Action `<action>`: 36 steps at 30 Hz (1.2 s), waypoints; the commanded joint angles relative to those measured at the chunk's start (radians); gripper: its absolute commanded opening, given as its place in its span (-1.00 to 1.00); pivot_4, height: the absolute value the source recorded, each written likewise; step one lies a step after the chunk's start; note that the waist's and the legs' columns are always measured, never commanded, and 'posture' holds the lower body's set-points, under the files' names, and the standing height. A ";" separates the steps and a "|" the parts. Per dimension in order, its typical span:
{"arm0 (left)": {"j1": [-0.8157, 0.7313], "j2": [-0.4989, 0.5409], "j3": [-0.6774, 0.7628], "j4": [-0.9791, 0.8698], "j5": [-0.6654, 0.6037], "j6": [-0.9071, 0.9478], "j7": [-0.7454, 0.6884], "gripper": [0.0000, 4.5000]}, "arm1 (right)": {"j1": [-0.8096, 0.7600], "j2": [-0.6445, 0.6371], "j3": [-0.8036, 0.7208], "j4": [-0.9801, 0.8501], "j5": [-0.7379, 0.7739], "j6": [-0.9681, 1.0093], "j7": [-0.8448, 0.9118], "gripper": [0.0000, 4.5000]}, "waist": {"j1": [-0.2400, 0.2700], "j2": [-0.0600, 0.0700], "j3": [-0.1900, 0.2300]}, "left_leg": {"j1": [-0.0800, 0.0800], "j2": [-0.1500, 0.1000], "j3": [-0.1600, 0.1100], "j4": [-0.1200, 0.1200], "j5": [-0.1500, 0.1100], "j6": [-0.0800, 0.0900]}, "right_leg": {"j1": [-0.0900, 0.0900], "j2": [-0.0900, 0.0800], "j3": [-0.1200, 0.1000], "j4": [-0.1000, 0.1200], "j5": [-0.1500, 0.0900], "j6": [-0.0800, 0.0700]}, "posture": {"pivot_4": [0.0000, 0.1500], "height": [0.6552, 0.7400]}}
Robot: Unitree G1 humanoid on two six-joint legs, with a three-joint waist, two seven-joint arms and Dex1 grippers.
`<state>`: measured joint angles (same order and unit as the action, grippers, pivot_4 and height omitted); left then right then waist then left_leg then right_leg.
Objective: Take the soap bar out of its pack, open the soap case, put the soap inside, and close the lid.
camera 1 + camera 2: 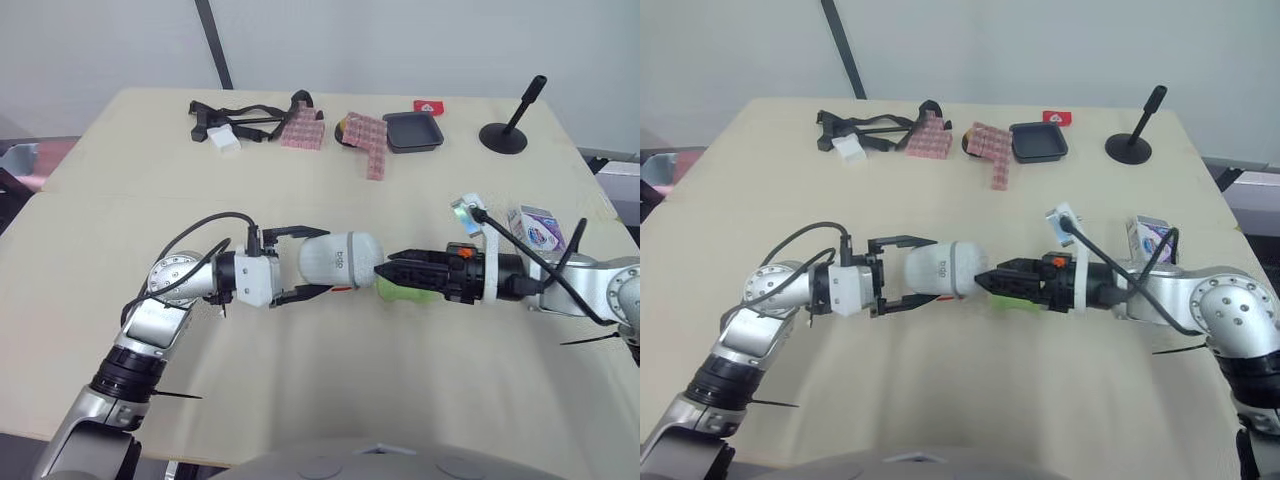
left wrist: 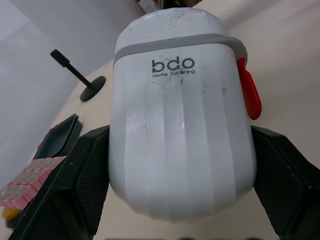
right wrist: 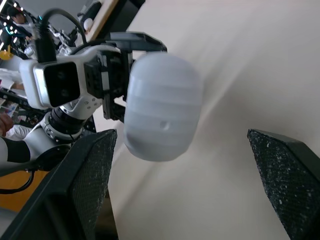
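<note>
Your left claw [image 1: 314,263] is clenched on the soap case [image 1: 340,258], holding it sideways above the desk [image 1: 330,390] with its rounded end facing your right claw [image 1: 385,268], which stands released with nothing between its black fingers [image 3: 90,175]. The main risk is the case itself. It is a smooth, glossy white plastic capsule with shallow ribs and domed ends, so the textured pads grip a curved, slick wall. If you push or pull hard on the lid, the case could twist or squirt out of that grasp. The red tab [image 2: 249,90] on its side looks like the latch. It is small and sits by the grey seam band, so a wide claw may slip off it or pinch the lid closed instead of lifting it. A pale green lump [image 1: 405,291], probably the soap bar, lies on the desk just under your right claw. It looks waxy and rounded, and a careless sweep could knock it away. The cardboard soap pack [image 1: 537,228] stands near your right arm, where the trailing cable could tip it over.
</note>
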<state>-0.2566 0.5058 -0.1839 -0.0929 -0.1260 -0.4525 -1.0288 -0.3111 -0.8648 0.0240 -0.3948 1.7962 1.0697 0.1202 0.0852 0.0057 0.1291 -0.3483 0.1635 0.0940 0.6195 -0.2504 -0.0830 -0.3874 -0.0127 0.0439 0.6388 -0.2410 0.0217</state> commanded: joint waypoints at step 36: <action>-0.020 -0.004 -0.050 -0.007 0.033 -0.044 0.076 0.54 | -0.091 0.015 0.075 0.050 0.171 -0.008 -0.107 -0.12 | -0.001 0.000 0.000 | -0.003 0.000 0.000 0.001 -0.001 -0.004 | 0.000 0.003 -0.002 -0.002 0.000 0.001 | 1.00 0.94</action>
<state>-0.2671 0.4976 -0.2371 -0.0761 -0.0828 -0.4923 -0.9663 -0.3857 -0.8459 0.1091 -0.3274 1.9432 1.0627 0.0082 0.0846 0.0055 0.1291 -0.3512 0.1639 0.0938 0.6201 -0.2517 -0.0865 -0.3875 -0.0098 0.0423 0.6373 -0.2408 0.0222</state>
